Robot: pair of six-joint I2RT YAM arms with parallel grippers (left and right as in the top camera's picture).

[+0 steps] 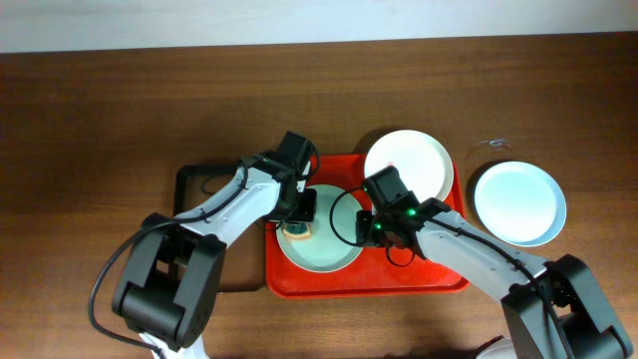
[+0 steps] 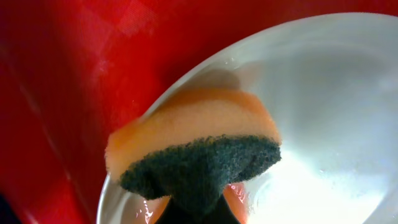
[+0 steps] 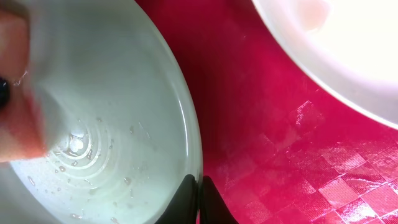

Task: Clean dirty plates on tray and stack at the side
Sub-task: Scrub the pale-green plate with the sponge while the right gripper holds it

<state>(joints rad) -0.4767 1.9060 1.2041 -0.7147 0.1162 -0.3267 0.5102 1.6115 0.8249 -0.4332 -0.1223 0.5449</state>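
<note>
The red tray (image 1: 439, 279) holds a pale green plate (image 1: 334, 257) at its left and a white plate (image 1: 409, 162) leaning over its back right rim. A pale blue plate (image 1: 518, 202) lies on the table to the right. My left gripper (image 1: 299, 221) is shut on an orange sponge with a dark scouring side (image 2: 193, 146) and presses it on the green plate (image 2: 323, 93). My right gripper (image 3: 198, 196) is shut on the green plate's right rim (image 3: 189, 124). The white plate (image 3: 348, 56) shows a faint red smear.
A smaller black-rimmed brown tray (image 1: 204, 179) lies left of the red tray, under my left arm. The wooden table extends all round, with the white wall along the back edge.
</note>
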